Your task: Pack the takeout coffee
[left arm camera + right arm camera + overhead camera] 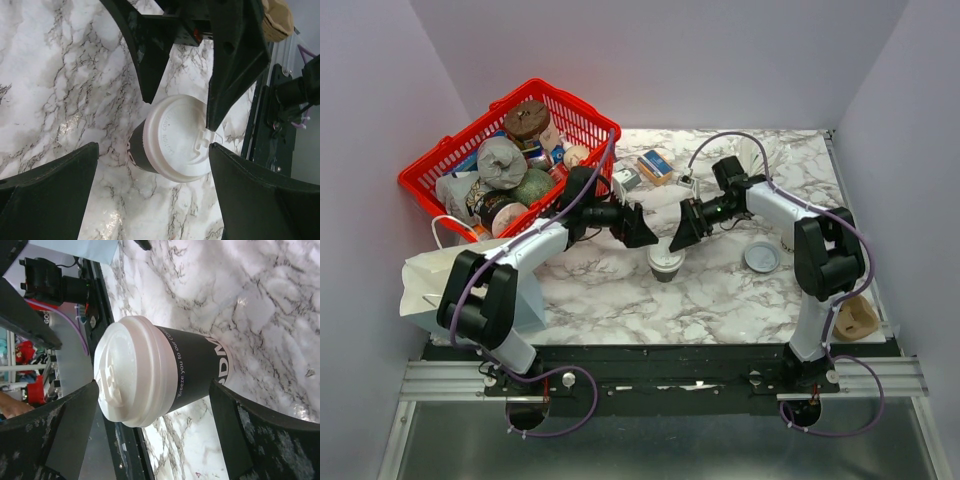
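The takeout coffee (666,262), a black cup with a white lid, stands upright on the marble table (740,300) between the two arms. My left gripper (644,234) hovers just left of it, open, and the left wrist view shows the cup (170,141) beyond its spread fingers (55,190). My right gripper (681,236) is just right of the cup, open. In the right wrist view the cup (160,376) sits between its fingers (250,435), with a gap on the body side. The right gripper's fingers (235,60) show above the cup in the left wrist view.
A red basket (430,170) full of groceries stands at the back left. A white paper bag (425,285) lies at the near left. A loose lid (761,257) lies right of the cup, small boxes (655,166) behind it, and a brown cardboard piece (856,320) at the right edge.
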Robot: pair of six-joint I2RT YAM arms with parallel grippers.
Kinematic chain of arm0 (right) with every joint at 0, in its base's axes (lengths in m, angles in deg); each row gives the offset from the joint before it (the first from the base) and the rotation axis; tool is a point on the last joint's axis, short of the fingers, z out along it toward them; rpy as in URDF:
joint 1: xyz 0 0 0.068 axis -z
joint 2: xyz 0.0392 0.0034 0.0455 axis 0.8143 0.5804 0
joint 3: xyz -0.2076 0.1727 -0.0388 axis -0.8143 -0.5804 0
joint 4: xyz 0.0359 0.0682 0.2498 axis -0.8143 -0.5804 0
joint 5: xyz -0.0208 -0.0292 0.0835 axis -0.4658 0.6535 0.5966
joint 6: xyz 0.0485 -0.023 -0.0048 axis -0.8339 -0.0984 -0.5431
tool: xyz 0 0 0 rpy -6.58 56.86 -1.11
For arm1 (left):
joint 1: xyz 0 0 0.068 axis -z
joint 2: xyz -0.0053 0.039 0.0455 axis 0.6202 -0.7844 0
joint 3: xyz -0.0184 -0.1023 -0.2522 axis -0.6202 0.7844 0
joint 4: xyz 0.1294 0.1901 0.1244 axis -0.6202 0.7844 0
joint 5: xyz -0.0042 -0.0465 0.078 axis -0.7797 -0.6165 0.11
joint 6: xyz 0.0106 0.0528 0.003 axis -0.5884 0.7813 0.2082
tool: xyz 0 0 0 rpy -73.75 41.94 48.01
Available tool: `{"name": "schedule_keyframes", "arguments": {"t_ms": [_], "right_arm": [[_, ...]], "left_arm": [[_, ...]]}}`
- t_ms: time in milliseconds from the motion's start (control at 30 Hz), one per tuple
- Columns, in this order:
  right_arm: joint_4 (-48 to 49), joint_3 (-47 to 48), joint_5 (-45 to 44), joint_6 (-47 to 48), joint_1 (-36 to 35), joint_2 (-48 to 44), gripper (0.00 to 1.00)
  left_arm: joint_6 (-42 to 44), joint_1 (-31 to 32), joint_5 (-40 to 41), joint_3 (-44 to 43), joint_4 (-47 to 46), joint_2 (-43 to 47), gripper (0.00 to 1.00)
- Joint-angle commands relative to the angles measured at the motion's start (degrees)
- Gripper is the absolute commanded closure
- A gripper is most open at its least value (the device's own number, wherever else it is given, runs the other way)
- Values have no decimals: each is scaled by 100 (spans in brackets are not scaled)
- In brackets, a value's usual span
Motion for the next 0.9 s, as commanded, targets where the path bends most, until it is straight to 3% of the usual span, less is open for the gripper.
{"name": "schedule_keyframes", "arguments": {"t_ms": [0,700,867], "right_arm": [[-256,308,-137,150,120,-112,0],[-327,97,3,185,278,29,7],[-265,132,82,168,279,143,14]], "left_arm": [[-629,46,379,116,-632,-114,3],[-989,90,168,187,-1028,-694,8],[-936,99,185,125,-975,-791,9]]}}
